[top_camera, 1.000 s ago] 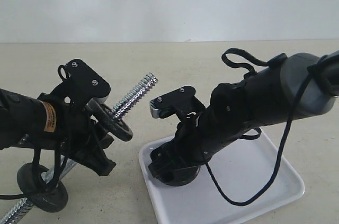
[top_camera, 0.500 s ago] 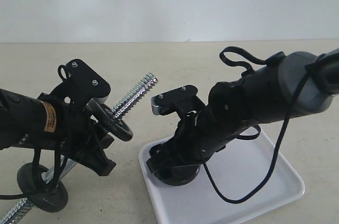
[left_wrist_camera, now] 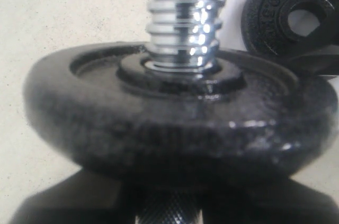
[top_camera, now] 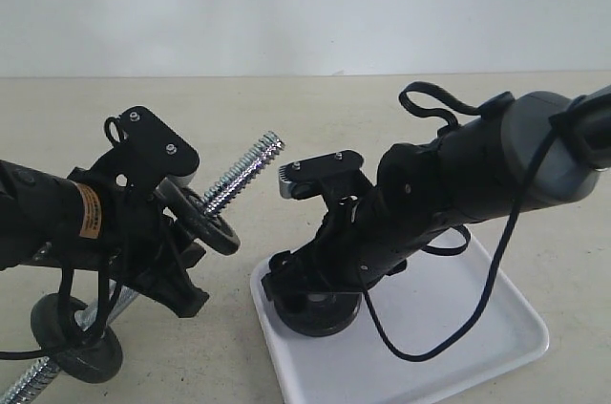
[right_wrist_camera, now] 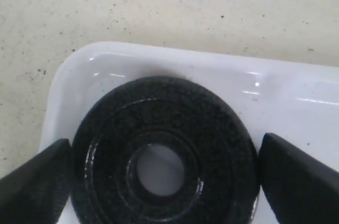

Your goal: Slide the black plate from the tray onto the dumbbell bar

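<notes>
The black plate lies flat in a corner of the white tray. My right gripper is lowered over it, open, with one finger on each side of the disc and a thin gap showing at one side. In the exterior view the plate peeks out under that gripper at the far-left corner of the tray. My left gripper is shut on the dumbbell bar, holding it tilted with its threaded end pointing up-right. The knurled middle sits between its fingers.
Another black disc is threaded on the bar just ahead of the left gripper, seen as from outside. A further disc sits at the bar's lower end on the beige table. The right arm's cable hangs over the tray.
The right arm has shifted and tilted slightly over the plate on the tray. The left arm and the bar have stayed still.
</notes>
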Controlling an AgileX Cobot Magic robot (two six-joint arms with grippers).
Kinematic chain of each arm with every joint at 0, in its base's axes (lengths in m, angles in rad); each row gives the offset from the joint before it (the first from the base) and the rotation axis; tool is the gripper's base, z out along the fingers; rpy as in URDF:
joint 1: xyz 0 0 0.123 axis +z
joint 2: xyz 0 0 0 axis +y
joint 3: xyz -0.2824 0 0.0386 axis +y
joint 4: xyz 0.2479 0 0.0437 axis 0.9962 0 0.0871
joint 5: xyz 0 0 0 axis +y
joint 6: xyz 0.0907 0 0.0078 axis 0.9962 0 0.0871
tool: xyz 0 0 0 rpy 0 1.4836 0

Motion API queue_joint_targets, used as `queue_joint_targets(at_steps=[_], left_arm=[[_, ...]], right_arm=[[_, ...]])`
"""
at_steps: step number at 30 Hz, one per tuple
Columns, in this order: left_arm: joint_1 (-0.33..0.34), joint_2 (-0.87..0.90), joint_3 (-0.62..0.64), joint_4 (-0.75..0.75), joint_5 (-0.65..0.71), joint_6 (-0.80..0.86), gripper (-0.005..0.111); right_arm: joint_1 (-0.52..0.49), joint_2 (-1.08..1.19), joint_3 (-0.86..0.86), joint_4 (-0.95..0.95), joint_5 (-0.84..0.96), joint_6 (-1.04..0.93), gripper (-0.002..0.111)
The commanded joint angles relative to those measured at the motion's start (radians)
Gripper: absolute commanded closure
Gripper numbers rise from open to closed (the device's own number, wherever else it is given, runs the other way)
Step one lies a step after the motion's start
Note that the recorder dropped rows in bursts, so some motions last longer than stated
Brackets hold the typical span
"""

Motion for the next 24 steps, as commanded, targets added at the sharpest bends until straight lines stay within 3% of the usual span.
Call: queue_joint_targets(at_steps=[1,24], left_arm=[[-0.005,-0.050,-0.030,-0.040,-0.125,-0.048,0.102],[-0.005,-0.050,-0.030,-0.040,-0.125,-0.049,0.102]], right_arm=[[-0.001,0.053,0.024,0.029,0.086,0.032,0.024],[-0.001,0.053,0.024,0.023,0.098,0.023,0.024]])
